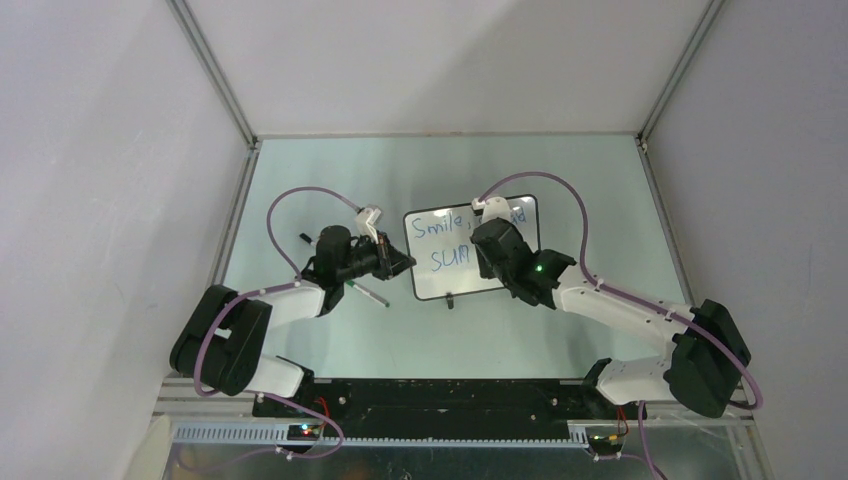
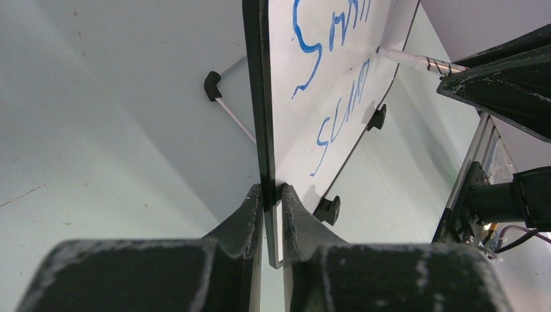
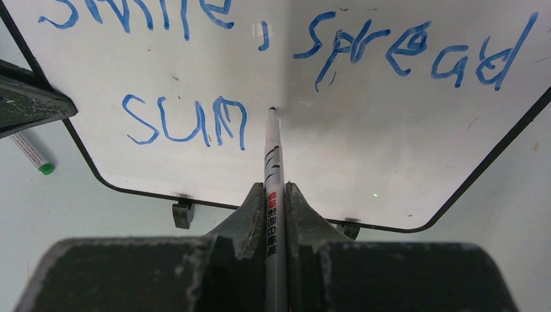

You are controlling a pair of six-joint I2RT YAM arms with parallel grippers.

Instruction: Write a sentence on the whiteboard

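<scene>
The whiteboard [image 1: 455,265] lies mid-table, white with a thin black frame and two black feet [image 3: 183,213]. The sentence [image 3: 185,122] in blue reads "Smile, spread" on the top line and "SUM" below. My left gripper [image 2: 273,190] is shut on the board's left edge [image 2: 263,97]. My right gripper [image 3: 275,188] is shut on a white marker [image 3: 273,156], its tip touching the board just right of "SUM". In the top view the right gripper [image 1: 490,245] is over the board's right half and the left gripper [image 1: 400,263] at its left edge.
A spare pen with a green end [image 3: 32,156] lies left of the board; it also shows in the top view [image 1: 371,296]. A small dark cap [image 1: 303,238] lies further left. Metal frame posts [image 1: 238,215] bound the table sides.
</scene>
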